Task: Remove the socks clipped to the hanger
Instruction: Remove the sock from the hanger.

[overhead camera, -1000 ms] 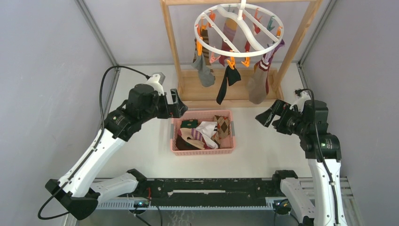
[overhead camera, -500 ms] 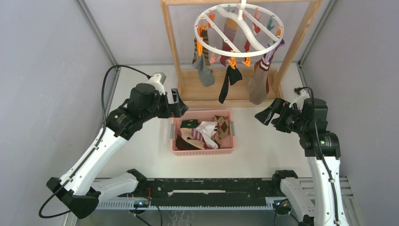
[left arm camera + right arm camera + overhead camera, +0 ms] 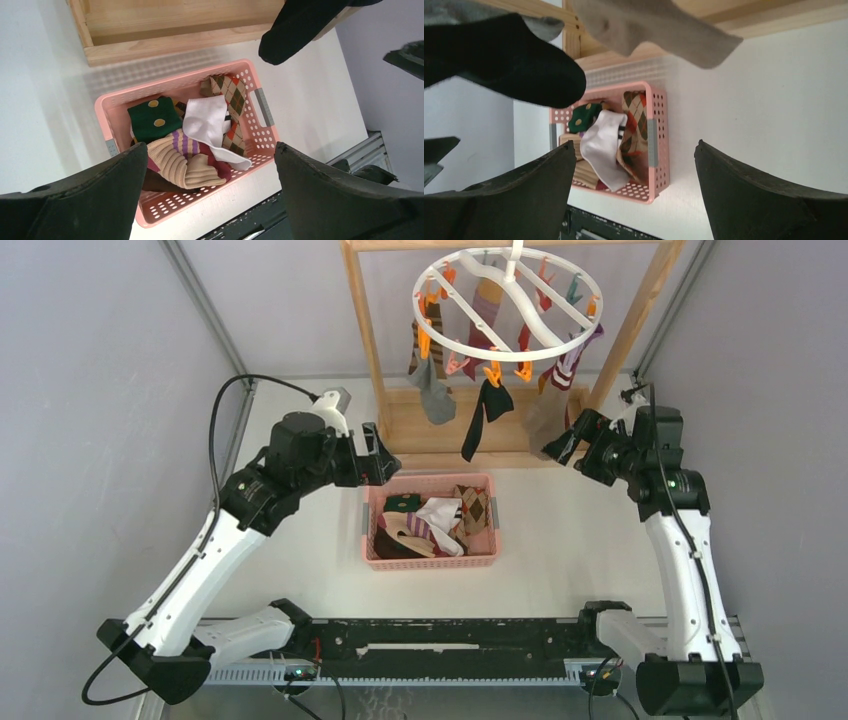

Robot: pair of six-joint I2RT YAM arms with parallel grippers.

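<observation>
Left gripper and right gripper both gape empty; the right one is near the tan sock, where a skewed tug may swing the hanger and slip off.

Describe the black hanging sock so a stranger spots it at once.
At the back of the table stands a wooden rack with a round white hanger. On the hanger's near rim an orange clip holds the black sock. It is the only all-black one, hanging between a grey sock and a tan sock.
</observation>
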